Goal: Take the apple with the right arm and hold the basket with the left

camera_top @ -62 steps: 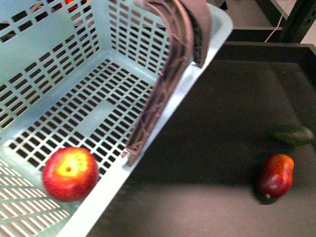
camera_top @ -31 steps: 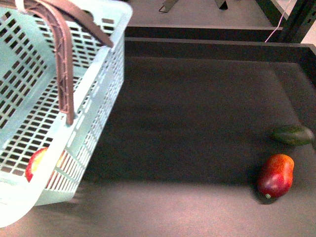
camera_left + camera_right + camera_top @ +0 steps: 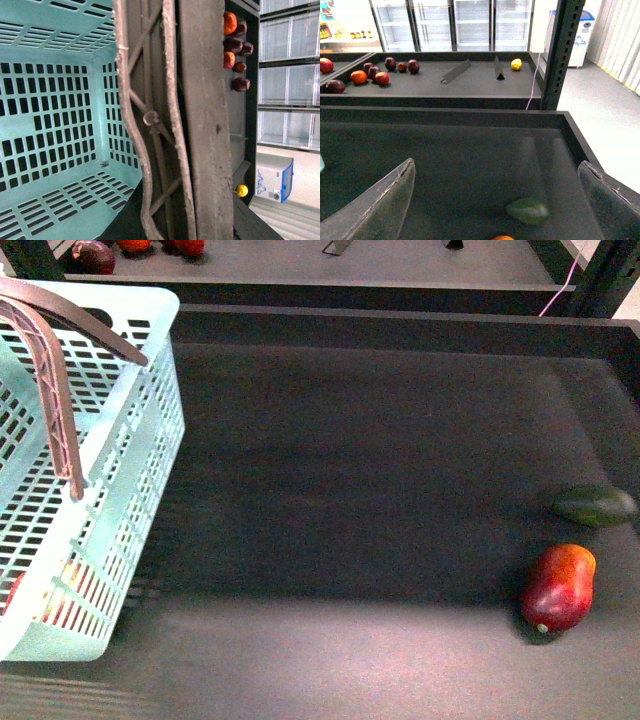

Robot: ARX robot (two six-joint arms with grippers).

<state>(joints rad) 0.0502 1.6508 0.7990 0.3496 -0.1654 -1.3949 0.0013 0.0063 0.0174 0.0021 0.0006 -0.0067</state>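
At the far left of the dark tray table, a mint-green slotted basket, tilted, its near corner low toward the table's front edge. Inside, behind the slotted wall, a red apple, seen only in slivers. Brown handles arched over the rim. Wide bare felt between basket and the table's right end. There, a red-orange mango near the front, a dark green oval fruit just behind it, close to the right wall. Raised rim along the back; beyond it a second shelf with dark red fruit.

From the left wrist view, handle and basket floor at close range, the far shelf beyond; fingers hidden, grip impossible to tell. No apple there.

From the right wrist view, right gripper spread wide, holding nothing, above the green fruit. Also a yellow fruit on the far shelf, unseen from the front.
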